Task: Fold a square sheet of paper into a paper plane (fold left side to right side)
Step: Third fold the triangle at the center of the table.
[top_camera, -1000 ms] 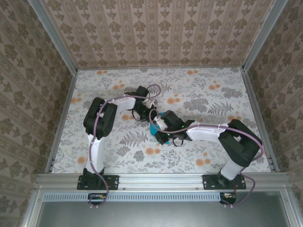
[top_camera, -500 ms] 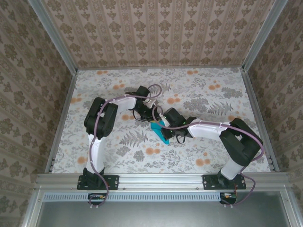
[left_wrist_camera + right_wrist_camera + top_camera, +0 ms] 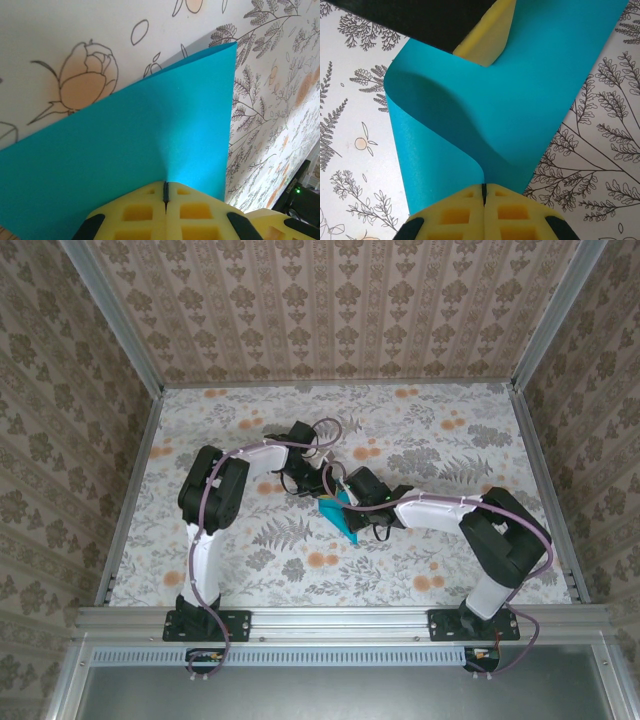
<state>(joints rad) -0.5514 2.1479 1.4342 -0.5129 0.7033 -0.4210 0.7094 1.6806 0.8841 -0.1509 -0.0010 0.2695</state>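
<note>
The square sheet of paper (image 3: 341,522) is turquoise-blue and lies mid-table between the two arms. My left gripper (image 3: 314,494) is at its far left part; in the left wrist view the left gripper (image 3: 166,186) is shut, with the sheet (image 3: 150,135) spreading flat from the seam. My right gripper (image 3: 483,188) is shut on an edge of the sheet (image 3: 530,95), which curls up and over in a soft loop without a crease. The left gripper's yellow fingertip (image 3: 489,40) touches the far part of the paper. In the top view the right gripper (image 3: 347,503) sits over the sheet.
The floral tablecloth (image 3: 420,430) runs to patterned walls with metal rails (image 3: 130,490) at left, right and back. Both forearms and their cables (image 3: 330,475) crowd the table's middle. There is open cloth at the far side and at both outer sides.
The right gripper has moved right and slightly away with the paper edge, so more blue shows below it. The left arm has hardly moved.
</note>
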